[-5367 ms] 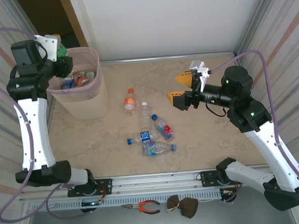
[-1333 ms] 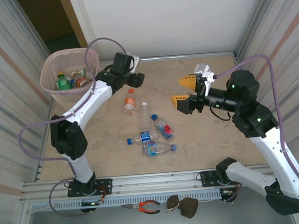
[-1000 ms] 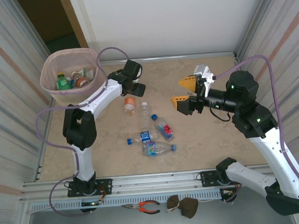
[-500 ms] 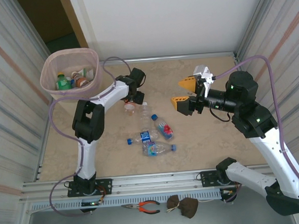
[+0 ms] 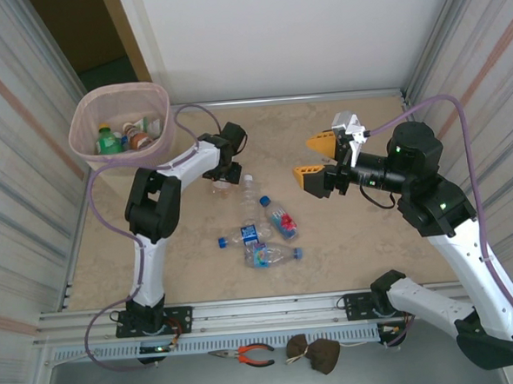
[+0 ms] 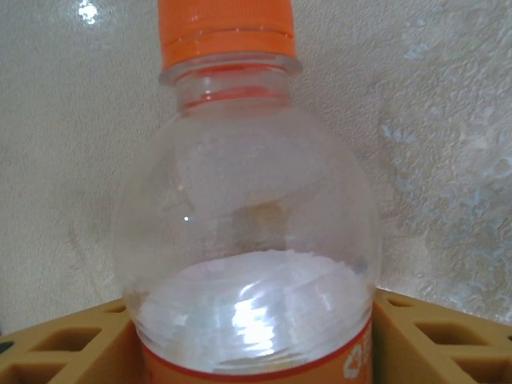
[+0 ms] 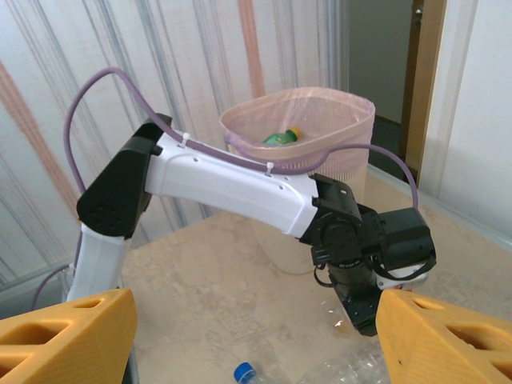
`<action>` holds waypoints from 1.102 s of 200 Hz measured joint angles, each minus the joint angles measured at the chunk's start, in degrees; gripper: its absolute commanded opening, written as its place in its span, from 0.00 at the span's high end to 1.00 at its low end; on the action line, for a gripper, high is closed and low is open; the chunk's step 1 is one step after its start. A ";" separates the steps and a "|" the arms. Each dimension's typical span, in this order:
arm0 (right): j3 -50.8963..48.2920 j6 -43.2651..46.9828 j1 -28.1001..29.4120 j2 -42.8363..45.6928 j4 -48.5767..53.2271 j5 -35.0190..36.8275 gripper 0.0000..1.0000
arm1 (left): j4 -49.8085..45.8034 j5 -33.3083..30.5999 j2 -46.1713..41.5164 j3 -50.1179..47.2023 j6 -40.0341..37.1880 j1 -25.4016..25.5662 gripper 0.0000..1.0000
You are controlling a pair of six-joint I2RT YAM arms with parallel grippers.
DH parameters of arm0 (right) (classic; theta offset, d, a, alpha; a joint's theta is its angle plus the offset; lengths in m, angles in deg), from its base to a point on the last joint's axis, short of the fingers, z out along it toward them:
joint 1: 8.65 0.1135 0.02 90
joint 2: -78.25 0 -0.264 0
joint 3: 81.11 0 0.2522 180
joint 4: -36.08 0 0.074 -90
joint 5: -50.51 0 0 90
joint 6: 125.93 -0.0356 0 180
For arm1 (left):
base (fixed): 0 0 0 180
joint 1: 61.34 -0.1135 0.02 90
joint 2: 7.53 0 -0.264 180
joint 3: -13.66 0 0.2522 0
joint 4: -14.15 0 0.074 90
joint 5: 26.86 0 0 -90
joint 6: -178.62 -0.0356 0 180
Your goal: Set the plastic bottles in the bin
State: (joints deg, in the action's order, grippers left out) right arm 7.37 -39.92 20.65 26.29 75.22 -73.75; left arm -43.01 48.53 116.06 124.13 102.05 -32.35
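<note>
The left gripper (image 5: pixel 226 178) sits low over the orange-capped bottle (image 6: pixel 248 224). Its yellow fingers (image 6: pixel 64 352) lie against both flanks of the clear body at the orange label band. The jaws are spread just as wide as the bottle, which is held between them. The bottle lies on the pale marbled surface (image 5: pixel 355 238), and in the left wrist view its cap points to 12 o'clock.

Just beside it at 4 o'clock in the top view lies a white-capped bottle (image 5: pixel 255 192), clear and on its side. Further along at 5 o'clock is a loose cluster. It is made up of a red-labelled bottle (image 5: pixel 284 222), a blue-labelled bottle (image 5: pixel 244 235) and, nearest the arm bases, a flattened clear bottle (image 5: pixel 273 255) with a blue cap.

The bin (image 5: pixel 159 93) stands upright at 10 o'clock from the held bottle, in the far left corner and apart from the gripper. A pink bag is folded over its rim. Inside it are a green bottle (image 5: pixel 107 142) and several other bottles.

At 3 o'clock from the held bottle, well apart, the right gripper (image 5: pixel 305 157) hangs above the surface. Its jaws are wide apart with nothing between them.

On the rail at 6 o'clock lie red-handled pliers (image 5: pixel 245 355).
</note>
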 measured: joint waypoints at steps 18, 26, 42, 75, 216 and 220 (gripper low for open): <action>0.00 0.00 0.00 0.00 0.00 0.00 0.23 | 0.13 -0.02 0.00 -0.11 0.00 0.00 0.39; 0.00 -0.02 0.00 0.00 0.00 0.00 0.23 | 0.15 -0.02 -0.02 -0.11 -0.02 0.00 0.39; 0.00 0.00 0.00 0.00 -0.02 0.00 0.23 | 0.15 -0.02 -0.02 -0.11 -0.02 0.00 0.39; 0.00 -0.02 0.00 0.00 -0.02 0.00 0.23 | 0.15 0.00 -0.24 -0.15 -0.04 0.00 0.40; 0.00 0.00 0.00 0.00 -0.02 0.00 0.23 | 0.20 4.07 -17.00 6.05 -0.04 -0.02 0.42; 0.00 0.00 0.00 0.00 -0.02 0.00 0.23 | 0.15 4.11 -17.33 6.54 -0.04 -0.02 0.42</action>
State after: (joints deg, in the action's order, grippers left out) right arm 7.37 -39.92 20.65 26.29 75.20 -73.75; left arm -42.85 52.64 98.73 130.66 102.01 -32.37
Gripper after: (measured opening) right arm 0.773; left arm 0.581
